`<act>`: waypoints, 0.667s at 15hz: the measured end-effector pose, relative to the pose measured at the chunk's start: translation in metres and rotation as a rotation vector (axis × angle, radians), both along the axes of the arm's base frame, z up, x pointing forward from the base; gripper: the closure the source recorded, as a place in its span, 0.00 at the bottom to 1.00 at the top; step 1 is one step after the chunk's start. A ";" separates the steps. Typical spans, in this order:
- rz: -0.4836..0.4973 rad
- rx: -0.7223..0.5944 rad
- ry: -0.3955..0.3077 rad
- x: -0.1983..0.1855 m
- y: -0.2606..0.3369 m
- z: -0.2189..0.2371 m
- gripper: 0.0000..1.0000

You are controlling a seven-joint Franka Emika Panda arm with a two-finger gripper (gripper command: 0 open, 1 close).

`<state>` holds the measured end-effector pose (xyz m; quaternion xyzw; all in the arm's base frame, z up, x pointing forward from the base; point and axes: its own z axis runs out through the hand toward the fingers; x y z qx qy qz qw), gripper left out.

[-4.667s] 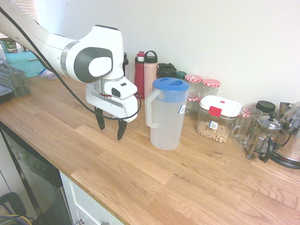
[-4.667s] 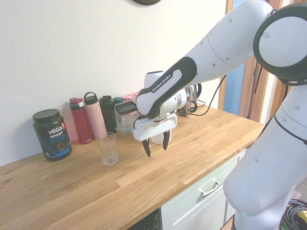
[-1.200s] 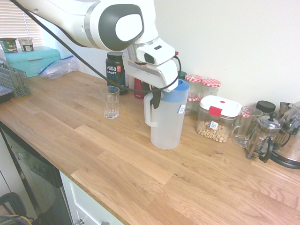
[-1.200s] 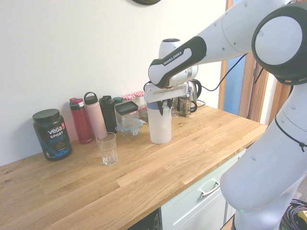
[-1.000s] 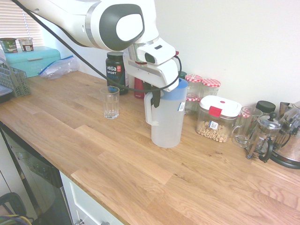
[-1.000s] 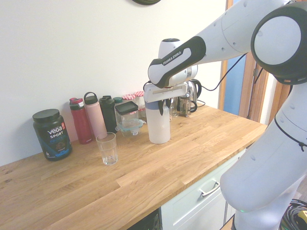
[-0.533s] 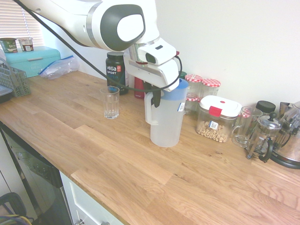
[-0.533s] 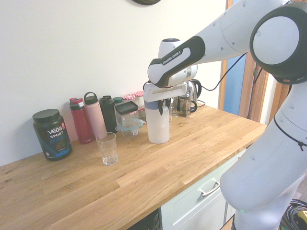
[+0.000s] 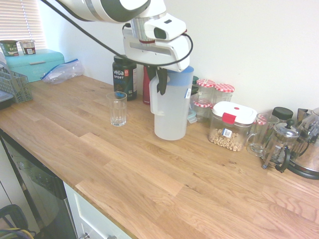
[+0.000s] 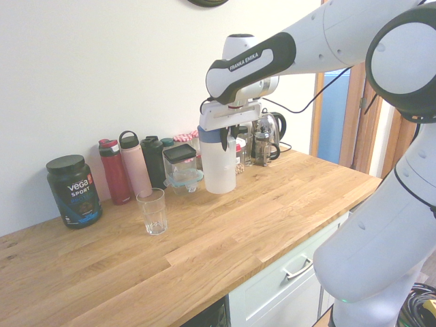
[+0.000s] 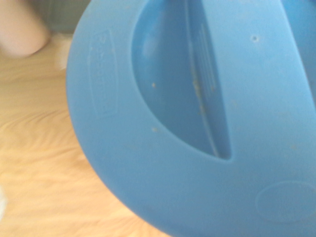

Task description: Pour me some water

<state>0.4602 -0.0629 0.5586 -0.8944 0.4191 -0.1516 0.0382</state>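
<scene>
A translucent white water pitcher with a blue lid hangs upright just above the wooden counter, lifted by its handle. My gripper is shut on that handle from above; in the second exterior view the gripper sits at the pitcher top. An empty clear drinking glass stands on the counter to the pitcher's left, apart from it, and shows as the glass nearer the camera in the second exterior view. The blue lid fills the wrist view.
Bottles and a black Vega tub line the wall behind the glass. Red-lidded jars, a snack container, a glass mug and a French press stand to the right. A teal breadbox is far left.
The pitcher, gripped by its handle, has risen off the counter and shifted left toward the glass. Several seconds ago the gripper hung open in front of the pitcher.
</scene>
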 end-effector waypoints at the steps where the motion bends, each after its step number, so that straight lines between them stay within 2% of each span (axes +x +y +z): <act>1: 0.058 0.000 0.019 0.000 0.009 0.007 1.00; 7: 0.393 -0.031 0.152 -0.001 0.041 0.055 1.00; 10: 0.558 -0.076 0.209 0.001 0.063 0.062 1.00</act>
